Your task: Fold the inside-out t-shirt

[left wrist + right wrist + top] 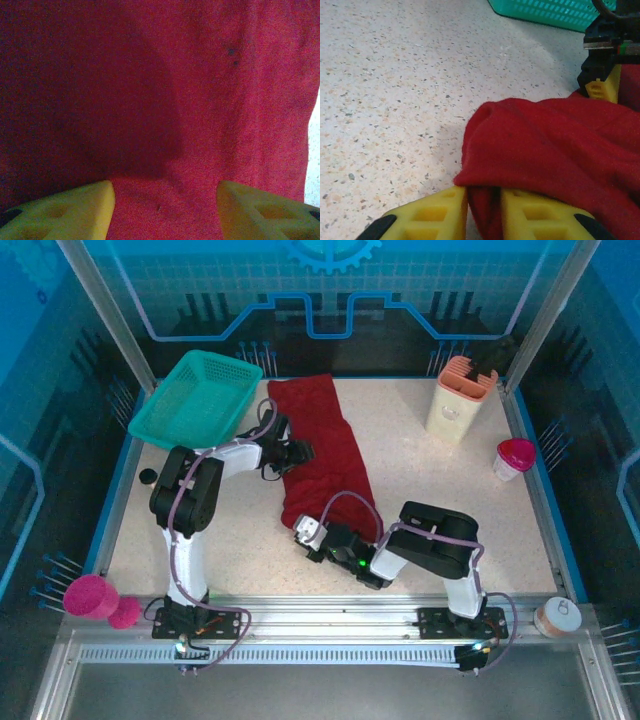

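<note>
The right gripper [484, 197] has its jaws drawn nearly together on a fold of the inside-out t-shirt [320, 455]. It pinches the near left corner of the cloth low over the counter [430, 490]. A hold at that corner gives it an end that it can carry over the rest.

The left gripper [165, 197] stands open, its fingers well apart, with bare red cloth between them and nothing in its hold. It sits at the shirt's left edge, roughly midway along its length. I judge it is placed there either to pin the cloth or to mark the line of the fold.

The shirt lies in the middle of the counter as a long narrow band, by the look of it already doubled lengthwise. It runs from beside the teal basket [195, 400] at the far end down to the right gripper at the near end. The cloth bunches and rises slightly at the pinched corner. The next step, in my judgement, is bringing the near end up toward the far one.
</note>
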### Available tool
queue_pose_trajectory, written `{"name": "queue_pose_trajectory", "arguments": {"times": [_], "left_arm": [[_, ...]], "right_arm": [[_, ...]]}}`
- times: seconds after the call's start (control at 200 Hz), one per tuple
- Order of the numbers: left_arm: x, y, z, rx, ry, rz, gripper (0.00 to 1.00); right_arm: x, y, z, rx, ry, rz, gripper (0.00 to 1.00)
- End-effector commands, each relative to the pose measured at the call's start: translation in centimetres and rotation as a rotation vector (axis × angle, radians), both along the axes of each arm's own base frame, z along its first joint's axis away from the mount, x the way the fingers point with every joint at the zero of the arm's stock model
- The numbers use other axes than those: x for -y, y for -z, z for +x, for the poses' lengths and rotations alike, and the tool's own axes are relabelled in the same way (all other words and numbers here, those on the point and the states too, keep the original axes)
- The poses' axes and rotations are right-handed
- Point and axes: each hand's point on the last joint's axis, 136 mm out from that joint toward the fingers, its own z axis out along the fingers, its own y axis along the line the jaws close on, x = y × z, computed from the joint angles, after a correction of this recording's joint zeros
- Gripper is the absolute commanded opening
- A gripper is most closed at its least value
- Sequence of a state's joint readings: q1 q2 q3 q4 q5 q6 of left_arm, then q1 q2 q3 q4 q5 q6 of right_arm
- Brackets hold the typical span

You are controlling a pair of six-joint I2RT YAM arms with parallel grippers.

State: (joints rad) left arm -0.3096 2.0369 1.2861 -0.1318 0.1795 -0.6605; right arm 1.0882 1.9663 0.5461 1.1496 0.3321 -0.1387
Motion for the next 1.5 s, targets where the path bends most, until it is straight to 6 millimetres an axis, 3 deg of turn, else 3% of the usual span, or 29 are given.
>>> {"name": "queue_pose_trajectory", "arguments": {"times": [0.0,0.155,0.3,0.435,0.61,0.771,0.921,0.986,1.041,1.116,1.231,1.321,1.406,1.496], "left_arm": [[-1.9,4.3,-3.7,-0.177,-0.046,0.058,0.58],[-2.0,4.4,-4.0,-0.176,-0.051,0.057,0.58],[-2.0,4.3,-3.9,-0.179,-0.046,0.062,0.58],[-2.1,4.2,-3.2,-0.165,-0.021,0.081,0.58],[-2.1,4.7,-2.7,-0.169,-0.01,0.102,0.58],[-2.2,4.8,-2.2,-0.158,-0.011,0.108,0.58],[-2.6,5.2,-2.0,-0.149,-0.003,0.14,0.58],[-2.9,5.3,-2.0,-0.143,-0.002,0.159,0.58],[-3.0,5.5,-2.0,-0.142,0.0,0.163,0.58],[-2.7,5.4,-2.2,-0.149,0.001,0.145,0.58],[-2.6,5.5,-2.8,-0.158,-0.015,0.117,0.58],[-2.7,5.6,-3.2,-0.158,-0.029,0.109,0.58],[-2.7,5.8,-3.5,-0.17,-0.022,0.105,0.58],[-2.5,5.9,-3.4,-0.176,-0.015,0.105,0.58]], "right_arm": [[-1.0,-0.9,-0.2,0.037,-0.007,0.042,0.28],[-0.9,-0.2,0.4,0.045,0.039,0.025,0.23],[-0.7,-0.3,0.1,0.076,0.057,0.008,0.0],[-0.3,-2.3,-2.9,0.082,-0.042,0.037,0.0],[2.1,-3.1,-7.1,0.018,-0.156,0.057,0.0],[3.4,-0.9,-9.7,-0.044,-0.244,-0.079,0.0],[4.3,1.4,-12.8,-0.15,-0.342,-0.103,0.01],[4.7,1.9,-13.5,-0.183,-0.364,-0.103,0.05],[4.9,1.9,-12.9,-0.183,-0.32,-0.12,0.13],[3.7,0.7,-12.2,-0.156,-0.309,-0.124,0.32],[-0.6,-2.1,-11.2,-0.098,-0.34,-0.042,0.38],[-2.8,-3.4,-9.9,-0.016,-0.322,0.019,0.45],[-4.4,-3.8,-9.4,0.056,-0.352,-0.012,0.48],[-5.1,-2.4,-8.6,0.143,-0.391,-0.21,0.5]]}}
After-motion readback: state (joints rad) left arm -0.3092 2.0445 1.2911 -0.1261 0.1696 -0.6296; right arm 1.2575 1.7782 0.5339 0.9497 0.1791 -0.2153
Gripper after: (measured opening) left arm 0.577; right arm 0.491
